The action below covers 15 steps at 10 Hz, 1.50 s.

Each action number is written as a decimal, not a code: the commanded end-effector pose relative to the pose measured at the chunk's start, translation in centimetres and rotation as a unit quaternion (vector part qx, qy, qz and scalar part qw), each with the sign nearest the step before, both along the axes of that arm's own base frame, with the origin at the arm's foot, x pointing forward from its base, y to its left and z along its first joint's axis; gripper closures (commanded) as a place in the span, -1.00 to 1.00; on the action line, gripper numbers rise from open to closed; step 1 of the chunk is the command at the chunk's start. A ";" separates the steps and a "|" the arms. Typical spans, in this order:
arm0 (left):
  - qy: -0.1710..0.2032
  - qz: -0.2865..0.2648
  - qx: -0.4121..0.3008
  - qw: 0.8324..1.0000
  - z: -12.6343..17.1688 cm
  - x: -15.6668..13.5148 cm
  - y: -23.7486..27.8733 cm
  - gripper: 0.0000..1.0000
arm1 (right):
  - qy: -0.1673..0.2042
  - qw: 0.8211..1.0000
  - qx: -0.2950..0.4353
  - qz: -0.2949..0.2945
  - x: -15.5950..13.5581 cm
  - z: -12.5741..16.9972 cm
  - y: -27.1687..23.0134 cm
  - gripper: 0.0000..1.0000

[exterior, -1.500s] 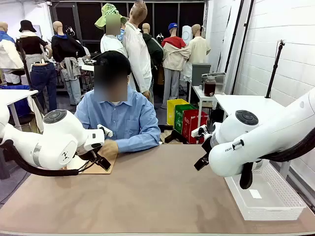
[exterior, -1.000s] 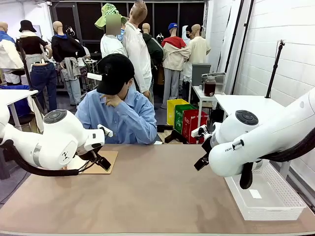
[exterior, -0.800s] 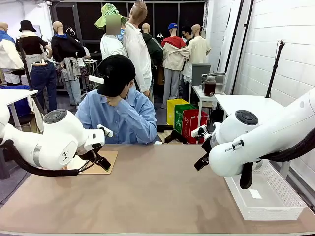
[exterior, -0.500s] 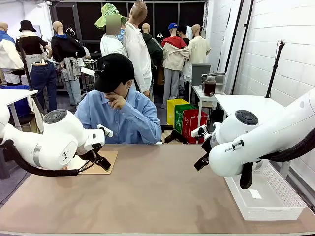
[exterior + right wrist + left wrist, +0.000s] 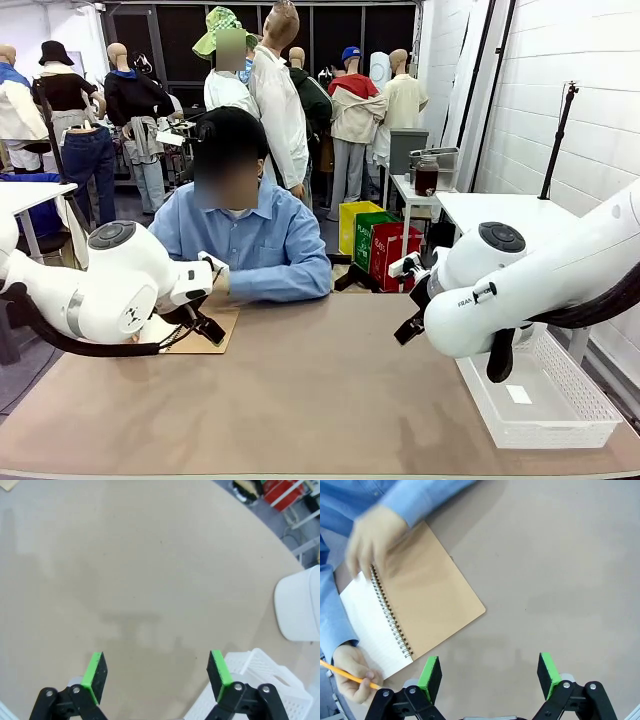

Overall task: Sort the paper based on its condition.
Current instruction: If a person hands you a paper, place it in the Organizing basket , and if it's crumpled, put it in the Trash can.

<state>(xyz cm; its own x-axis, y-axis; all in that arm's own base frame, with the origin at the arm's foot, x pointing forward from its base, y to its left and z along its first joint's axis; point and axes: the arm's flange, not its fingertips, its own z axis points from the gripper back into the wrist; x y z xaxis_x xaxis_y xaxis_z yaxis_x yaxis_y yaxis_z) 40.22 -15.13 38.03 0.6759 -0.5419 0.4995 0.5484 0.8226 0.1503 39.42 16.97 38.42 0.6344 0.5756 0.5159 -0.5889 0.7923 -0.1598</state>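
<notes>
**Paper lies nearer the left arm**

The thin white paper page [image 5: 367,625] lies in the tan-covered spiral notebook [image 5: 427,600], by the person's hand [image 5: 372,540] (orange pencil [image 5: 340,672] in the other), just beyond the wide-open left gripper [image 5: 489,676]. The right gripper [image 5: 156,676], equally wide, hovers over bare beige counter [image 5: 150,555].

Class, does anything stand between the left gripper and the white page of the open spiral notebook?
Yes: the person's hand holding an orange pencil rests at the white page's edge, another hand covers the spiral's top.
</notes>
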 end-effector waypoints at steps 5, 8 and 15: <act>-0.020 0.007 0.032 0.999 11.4 -2.6 -0.3 -1.00 | -0.003 0.999 0.028 0.043 -2.3 10.2 -1.8 -1.00; -0.023 0.017 0.060 0.998 16.8 -3.5 0.3 -1.00 | -0.026 0.997 0.030 0.067 -4.1 16.1 -2.9 -1.00; 0.017 -0.018 -0.007 1.000 20.6 -4.3 2.0 -1.00 | -0.052 0.993 0.027 0.101 -4.4 23.3 -3.2 -1.00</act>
